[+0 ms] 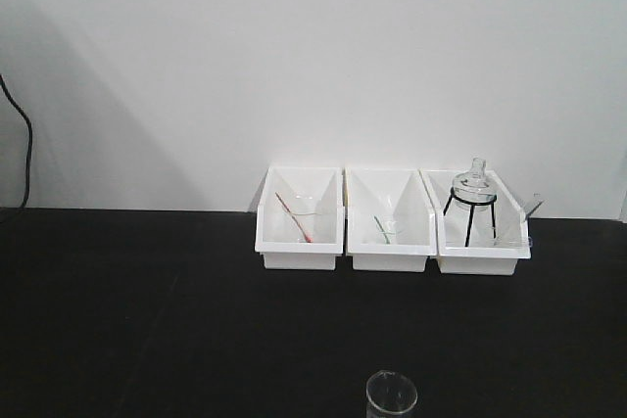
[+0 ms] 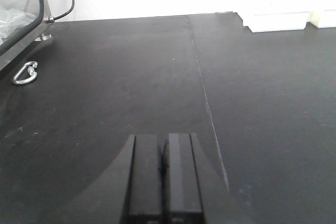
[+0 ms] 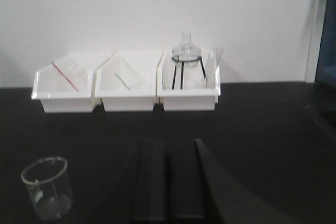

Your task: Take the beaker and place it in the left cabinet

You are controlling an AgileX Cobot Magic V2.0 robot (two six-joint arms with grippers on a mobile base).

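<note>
1. Left side. The left gripper hangs low over the flat black table. Its jaws are closed together and hold nothing. A small silver metal carabiner lies on the table at its 10 o'clock, well apart.

2. Centre. The small clear glass cylindrical beaker stands upright and empty at the 6 o'clock edge of the table in the front view. It is well apart from the bins at 12 to 1 o'clock along the wall.
   - The left white plastic bin holds a glass beaker with a red rod.
   - The middle white bin holds a glass beaker with a green rod.
   - The right white bin holds a round glass flask on a black tripod.

3. Right side. The right gripper is also closed and empty. The beaker stands at its 8 o'clock, near but not touching.

4. Progress. No step is complete, as the beaker has not been grasped or lifted. The light grey metal cabinet is partly visible at the top left of the left wrist view. The steps left are to open a gripper, close it on the beaker, lift, carry the beaker to the cabinet and release it on a shelf. The right gripper appears better placed for the pick.
</note>
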